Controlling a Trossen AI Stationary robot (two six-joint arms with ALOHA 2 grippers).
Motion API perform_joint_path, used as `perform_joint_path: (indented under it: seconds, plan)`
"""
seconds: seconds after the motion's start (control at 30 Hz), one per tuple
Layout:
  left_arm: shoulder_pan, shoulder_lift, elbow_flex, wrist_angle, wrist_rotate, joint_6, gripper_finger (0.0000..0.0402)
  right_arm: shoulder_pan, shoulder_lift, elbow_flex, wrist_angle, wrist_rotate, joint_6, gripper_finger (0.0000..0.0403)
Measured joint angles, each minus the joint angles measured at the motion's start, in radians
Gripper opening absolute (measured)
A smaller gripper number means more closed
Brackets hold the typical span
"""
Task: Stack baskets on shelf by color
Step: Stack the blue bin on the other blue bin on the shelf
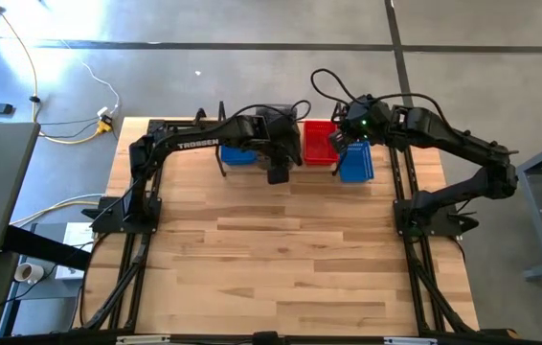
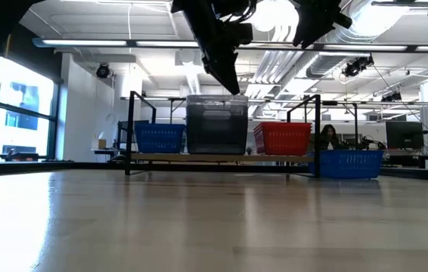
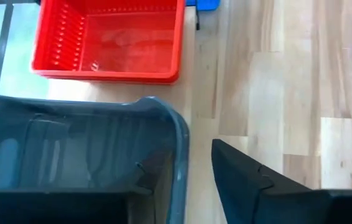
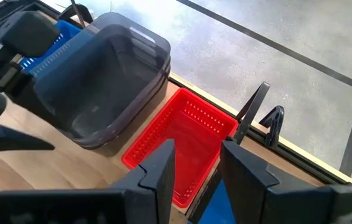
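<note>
The wooden bench [image 1: 281, 268] lay mostly bare, with all the action crowded along its far edge. There stood the shelf [image 2: 221, 157], a low black wire rack with an upright post at each end, carrying three lots of baskets side by side. In the low view a blue basket [image 2: 159, 137] sat at one end, the tall smoky grey stack [image 2: 217, 124] held the middle, and the red baskets [image 2: 283, 138] sat at the other end, nested one in another, though how many could not be told. A second blue basket [image 2: 349, 163] rested down on the bench itself, just outside the post beside the red ones.

The left arm reached across from its side, and the left hand [image 1: 278, 163] hung at the front rim of the grey stack. In its wrist view its fingers [image 3: 257, 183] were spread, one inside the grey wall and one outside it; they straddled the rim [image 3: 179, 137] without visibly pinching it, as far as that close view allowed. The red baskets [image 3: 111, 38] lay just beyond.

The right arm bent in from the other side, and the right hand [image 1: 340, 144] hovered above the gap between the red baskets and the blue basket on the bench. Its fingers [image 4: 241, 171] stood apart with nothing between them, the red baskets [image 4: 182, 140] below and the grey stack [image 4: 101, 87] further along.
</note>
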Motion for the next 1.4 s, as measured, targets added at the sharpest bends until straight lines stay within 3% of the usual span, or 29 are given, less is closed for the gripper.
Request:
perform_joint_path:
  seconds: [0.27, 0.67, 0.97, 1.2, 1.4]
  plan:
    - [0.006, -0.024, 0.011, -0.012, -0.001, -0.002, 0.0126, 0.0, 0.0, 0.0, -0.005, -0.005, 0.004, 0.0114]
    - [0.011, -0.036, 0.264, -0.239, 0.009, -0.027, 0.0122, 0.0, 0.0, 0.0, -0.065, -0.114, 0.038, 0.0114]
    - [0.025, -0.034, 0.215, -0.381, 0.133, -0.089, 0.0122, 0.0, 0.0, -0.001, -0.318, -0.159, 0.038, 0.0114]
    - [0.016, -0.056, 0.205, -0.379, 0.143, -0.136, 0.0122, 0.0, 0.0, -0.002, -0.435, -0.195, -0.044, 0.0114]
    - [0.008, -0.104, 0.205, -0.4, 0.131, -0.182, 0.0122, -0.02, -0.065, -0.151, -0.407, -0.215, -0.039, 0.0114]
